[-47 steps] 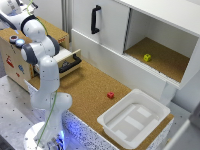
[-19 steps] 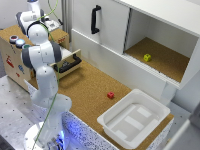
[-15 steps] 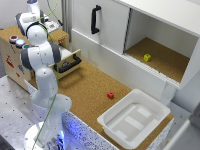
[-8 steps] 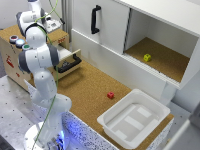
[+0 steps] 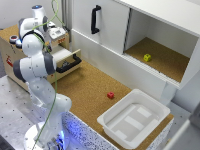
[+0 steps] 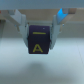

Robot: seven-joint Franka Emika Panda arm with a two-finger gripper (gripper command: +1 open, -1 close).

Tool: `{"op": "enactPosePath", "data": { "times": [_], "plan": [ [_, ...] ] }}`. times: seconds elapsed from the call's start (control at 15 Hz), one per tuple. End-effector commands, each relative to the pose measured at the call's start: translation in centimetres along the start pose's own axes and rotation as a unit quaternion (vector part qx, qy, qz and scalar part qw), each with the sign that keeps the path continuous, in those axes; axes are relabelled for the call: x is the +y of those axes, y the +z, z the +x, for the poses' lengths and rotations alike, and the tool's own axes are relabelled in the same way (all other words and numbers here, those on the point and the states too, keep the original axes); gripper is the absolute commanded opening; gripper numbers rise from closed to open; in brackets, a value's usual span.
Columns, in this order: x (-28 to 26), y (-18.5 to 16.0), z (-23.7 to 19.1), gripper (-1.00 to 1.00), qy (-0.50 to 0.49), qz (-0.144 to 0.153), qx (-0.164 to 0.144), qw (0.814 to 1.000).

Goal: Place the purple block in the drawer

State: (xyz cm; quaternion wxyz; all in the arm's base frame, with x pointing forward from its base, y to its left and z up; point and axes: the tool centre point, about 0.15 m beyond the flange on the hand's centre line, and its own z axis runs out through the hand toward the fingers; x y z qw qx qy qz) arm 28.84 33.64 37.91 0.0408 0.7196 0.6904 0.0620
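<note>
1. While looking at the exterior view: white Franka arm [image 5: 36,70] folded back over the light-brown wooden box [image 5: 17,55] at the exterior view's left, wrist up near the box's top. Small pale wooden drawer with the black bar handle [image 5: 69,59] pulled out toward the cork-topped table [image 5: 92,90]. Gripper itself mostly hidden behind the arm's own links here, so no telling from this angle how the jaws stand, and no sight of the block either. Also around: a small red block [image 5: 110,95] on the cork, a white plastic tub [image 5: 134,119] nearer the camera, a yellow cube [image 5: 147,57] in the open white cabinet [image 5: 160,55].

2. Over to the wrist view: gripper [image 6: 39,37] pinching a dark purple cube with a yellow letter A on its face [image 6: 40,42], one pale finger [image 6: 22,31] pressed on each side. Block squarely between the jaws, roughly level, nothing slipping by the look of it. Pale blurry surface underneath, too soft to say whether drawer, box top or something else.

3. The bit that matters: block already in the grip, drawer opening low and toward the table side of the wrist. Probably needs carrying out over the open drawer, lowering, then letting go.
</note>
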Motion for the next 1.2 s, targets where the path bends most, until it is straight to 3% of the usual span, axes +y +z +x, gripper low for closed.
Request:
{"op": "enactPosePath", "data": {
  "times": [0.0,0.27,0.33,0.53,0.8,0.87,0.93,1.0,1.13],
  "plan": [
    [1.6,5.1,0.2,-1.0,-0.01,-0.012,0.068,0.998],
    [3.2,6.5,1.1,-1.0,0.006,0.005,0.046,0.999],
    [3.1,6.1,1.3,1.0,0.005,0.008,0.032,0.999],
    [2.0,1.9,1.1,1.0,0.014,-0.005,0.0,1.0],
    [-0.7,-7.2,2.5,1.0,0.021,-0.048,0.006,0.999],
    [-1.2,-8.9,3.2,1.0,0.013,-0.059,-0.006,0.998],
    [-1.7,-10.6,4.2,1.0,0.001,-0.078,-0.046,0.996],
    [-2.3,-12.0,5.2,1.0,-0.004,-0.088,-0.059,0.994],
    [-4.1,-14.4,6.9,1.0,0.015,-0.082,-0.056,0.995]
  ]
}}
